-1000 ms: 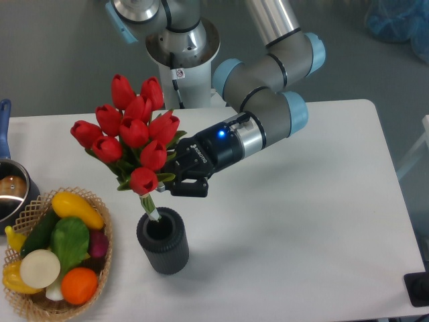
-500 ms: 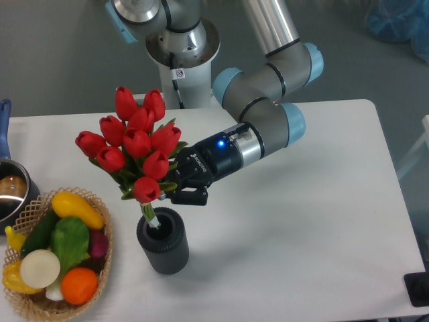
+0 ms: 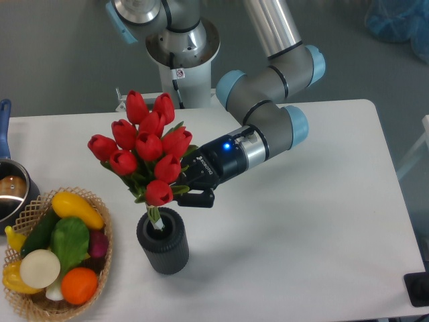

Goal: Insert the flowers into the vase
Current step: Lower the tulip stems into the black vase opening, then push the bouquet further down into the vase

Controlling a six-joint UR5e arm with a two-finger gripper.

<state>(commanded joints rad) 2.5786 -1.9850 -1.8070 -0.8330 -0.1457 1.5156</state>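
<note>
The bunch of red closed tulips with green stems (image 3: pixel 149 147), clamped in the black two-finger gripper (image 3: pixel 182 186), stands with stem ends inside the ribbed dark grey cylindrical vase (image 3: pixel 163 240) on the white table (image 3: pixel 301 228), grey floor behind.

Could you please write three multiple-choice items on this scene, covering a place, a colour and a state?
1. Where does the woven wicker basket of vegetables stand?
A. at the table's front left
B. at the table's far right
C. behind the robot base

2. What colour are the heads of the bundled tulip flowers?
A. yellow
B. red
C. white

3. How do the flowers stand to the short dark grey ribbed vase?
A. lying flat on the white table
B. stem ends in the mouth, bunch held by the gripper
C. lying in the basket

Answers: 1 A, the basket is at the left front edge; 2 B, every head is red; 3 B, the stems dip into the vase while the gripper clasps the bunch.
</note>
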